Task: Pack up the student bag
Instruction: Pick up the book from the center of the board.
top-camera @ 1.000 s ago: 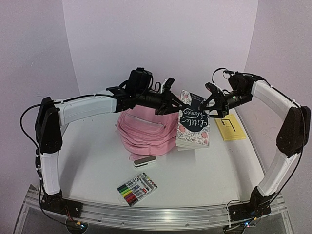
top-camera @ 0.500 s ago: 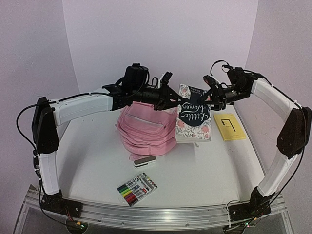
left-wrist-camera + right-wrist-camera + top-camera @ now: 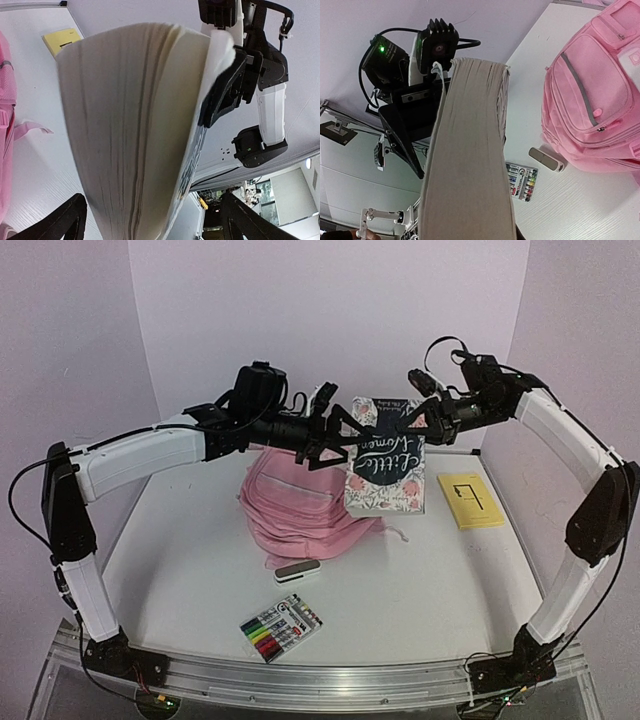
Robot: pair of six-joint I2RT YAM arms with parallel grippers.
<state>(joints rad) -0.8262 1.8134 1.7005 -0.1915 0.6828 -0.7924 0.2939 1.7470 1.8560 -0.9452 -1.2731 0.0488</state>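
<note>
White table [image 3: 180, 570] carried a marker pack [image 3: 281, 627] near its front edge, then the pink student bag [image 3: 300, 505] lying mid-table. Just above the bag's far end, the left pincer [image 3: 335, 435] stood spread around a raised book [image 3: 385, 475], whose upper corner the right pincer [image 3: 420, 423] pinched.

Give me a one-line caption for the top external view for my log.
Right gripper holds the book up beside the student bag, the left gripper straddling its other edge, jaws open.
</note>
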